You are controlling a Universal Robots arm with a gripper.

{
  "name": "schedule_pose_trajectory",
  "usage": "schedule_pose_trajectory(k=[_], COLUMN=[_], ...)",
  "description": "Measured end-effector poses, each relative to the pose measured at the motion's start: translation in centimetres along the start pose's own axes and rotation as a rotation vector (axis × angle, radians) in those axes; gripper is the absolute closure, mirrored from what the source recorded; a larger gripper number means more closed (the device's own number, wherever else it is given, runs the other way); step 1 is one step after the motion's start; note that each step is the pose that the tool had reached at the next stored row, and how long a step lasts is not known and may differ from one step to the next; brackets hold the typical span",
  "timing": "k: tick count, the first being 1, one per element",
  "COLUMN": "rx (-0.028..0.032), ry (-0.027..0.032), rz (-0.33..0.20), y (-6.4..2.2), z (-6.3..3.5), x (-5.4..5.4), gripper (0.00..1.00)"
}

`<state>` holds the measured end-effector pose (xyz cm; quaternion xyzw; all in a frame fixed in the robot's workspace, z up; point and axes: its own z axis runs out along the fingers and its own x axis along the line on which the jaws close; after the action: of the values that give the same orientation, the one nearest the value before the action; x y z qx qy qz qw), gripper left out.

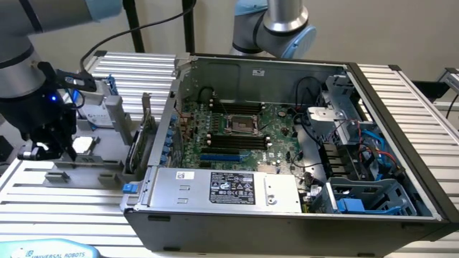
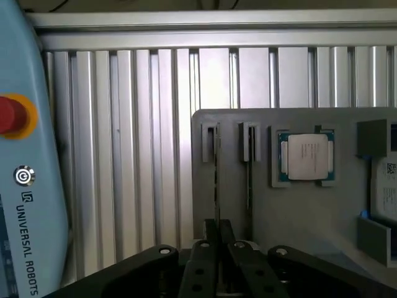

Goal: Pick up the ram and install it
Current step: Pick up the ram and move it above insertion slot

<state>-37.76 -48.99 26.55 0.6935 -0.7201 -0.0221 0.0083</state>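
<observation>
In the wrist view the ram (image 2: 216, 186) shows edge-on as a thin dark stick lifted out of a slotted holder on the grey fixture tray (image 2: 291, 211). My gripper (image 2: 218, 227) is right over its near end, and its black fingers (image 2: 227, 231) are shut against both sides of the stick. A second thin stick (image 2: 249, 186) stands in the neighbouring holder. In the exterior view my gripper (image 1: 44, 149) hangs low over the tray (image 1: 79, 174) at that view's left, outside the open computer case. The motherboard (image 1: 237, 131) lies inside with black slots (image 1: 233, 142) beside the processor socket.
A square silver processor chip (image 2: 306, 156) sits on the tray beside the holders. An upright green card with a bracket (image 1: 147, 134) stands between the tray and the case wall (image 1: 161, 134). A pale blue teach pendant (image 2: 25, 186) lies off to one side of the tray. Ribbed aluminium table (image 1: 64, 209).
</observation>
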Motion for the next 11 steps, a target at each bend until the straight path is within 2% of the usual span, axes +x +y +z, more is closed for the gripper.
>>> schedule_pose_trajectory(k=[7,11], rx=[-0.0001,0.0], ry=[0.0001,0.0], rz=[0.0,0.0], y=[-0.02,-0.47], z=[-3.18,-5.01], x=[-0.1,-0.1], gripper=[0.87,0.87])
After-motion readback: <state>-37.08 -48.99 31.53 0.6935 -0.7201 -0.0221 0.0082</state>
